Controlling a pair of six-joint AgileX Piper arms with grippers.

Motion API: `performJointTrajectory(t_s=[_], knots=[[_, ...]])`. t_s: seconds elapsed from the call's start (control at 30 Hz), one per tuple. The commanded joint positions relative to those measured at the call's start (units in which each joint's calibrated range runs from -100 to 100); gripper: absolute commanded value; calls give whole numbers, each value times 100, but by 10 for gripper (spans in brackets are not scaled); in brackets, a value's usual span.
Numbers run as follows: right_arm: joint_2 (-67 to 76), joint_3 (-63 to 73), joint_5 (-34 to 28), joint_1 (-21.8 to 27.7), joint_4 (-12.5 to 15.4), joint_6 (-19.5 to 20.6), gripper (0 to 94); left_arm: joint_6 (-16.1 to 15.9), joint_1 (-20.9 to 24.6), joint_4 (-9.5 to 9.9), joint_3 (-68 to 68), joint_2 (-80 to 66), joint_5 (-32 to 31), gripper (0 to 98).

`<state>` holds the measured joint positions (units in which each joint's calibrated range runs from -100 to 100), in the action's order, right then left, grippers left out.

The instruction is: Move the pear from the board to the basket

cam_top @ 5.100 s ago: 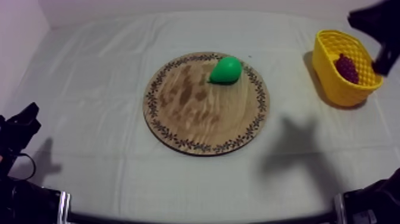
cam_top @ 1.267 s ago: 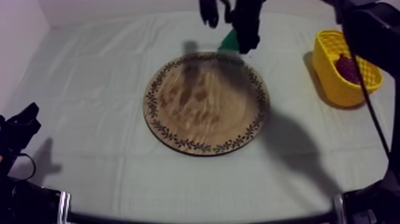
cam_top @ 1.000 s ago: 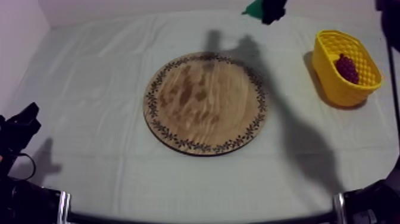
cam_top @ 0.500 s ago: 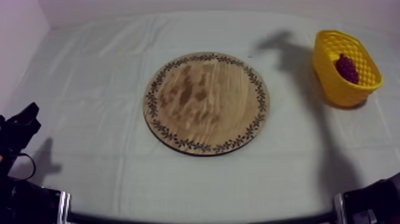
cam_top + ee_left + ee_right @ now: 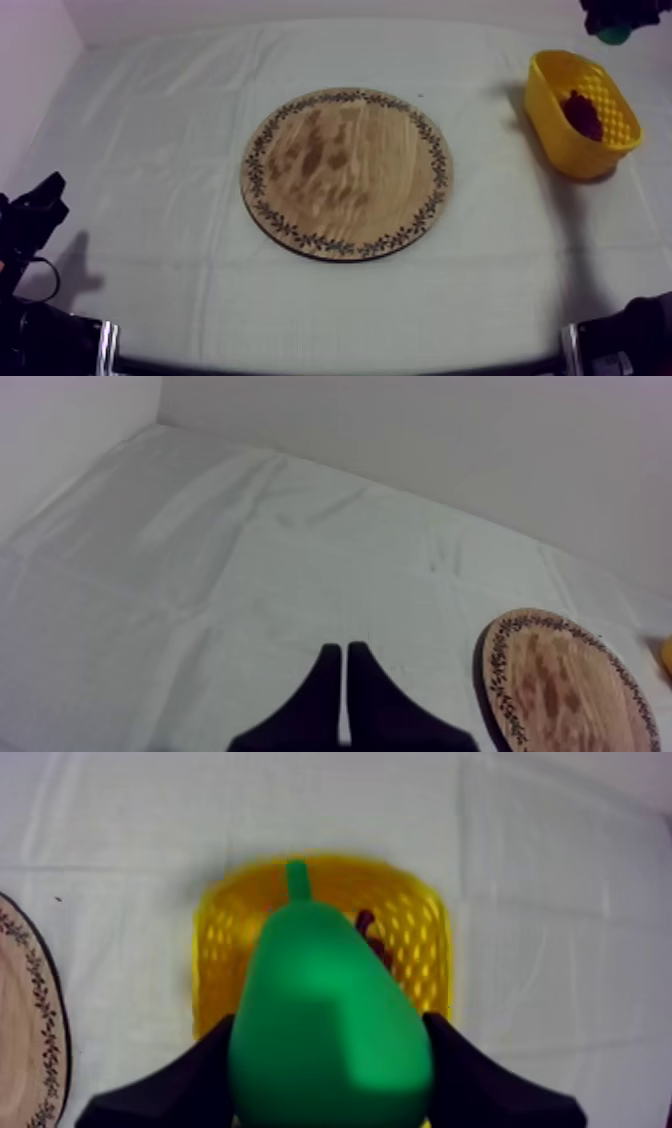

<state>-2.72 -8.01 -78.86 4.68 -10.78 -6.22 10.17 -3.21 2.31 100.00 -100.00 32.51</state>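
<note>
Right wrist view: right end effector (image 5: 328,1052) clamps pear (image 5: 325,1002), hiding much of yellow basket (image 5: 425,947).

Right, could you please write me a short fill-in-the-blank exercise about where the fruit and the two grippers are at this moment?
1. The right gripper is shut on the green ____.
2. It holds that fruit above the yellow ____.
3. In that container lies a bunch of ____.
4. The left gripper, fingers together on nothing, is ____.
Missing words: pear; basket; grapes; shut.
</note>
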Motion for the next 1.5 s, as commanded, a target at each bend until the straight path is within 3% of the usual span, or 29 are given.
performJointTrajectory(t_s=[0.0, 0.33, 0.57, 0.9, 1.2, 1.47], knots=[[-8, -586, 150, 43, -27, 148, 445, 1, -2, 1, 0, 0, -1, 1], [-380, -1622, 736, 245, -134, 432, 489, 1, -2, 1, 0, 0, -1, 1], [-562, -1673, 906, 369, 5, 194, 611, 1, -2, 1, 0, 0, -1, 1], [-198, -1732, 1148, 397, 12, 25, 692, 1, -2, 1, 0, 0, -1, 1], [1146, -2895, 1938, 425, -185, 134, 696, 1, -2, 1, 0, 0, -1, 1], [2838, -4479, 3032, 414, -218, 159, 617, 1, -2, 1, 0, 0, -1, 1]])
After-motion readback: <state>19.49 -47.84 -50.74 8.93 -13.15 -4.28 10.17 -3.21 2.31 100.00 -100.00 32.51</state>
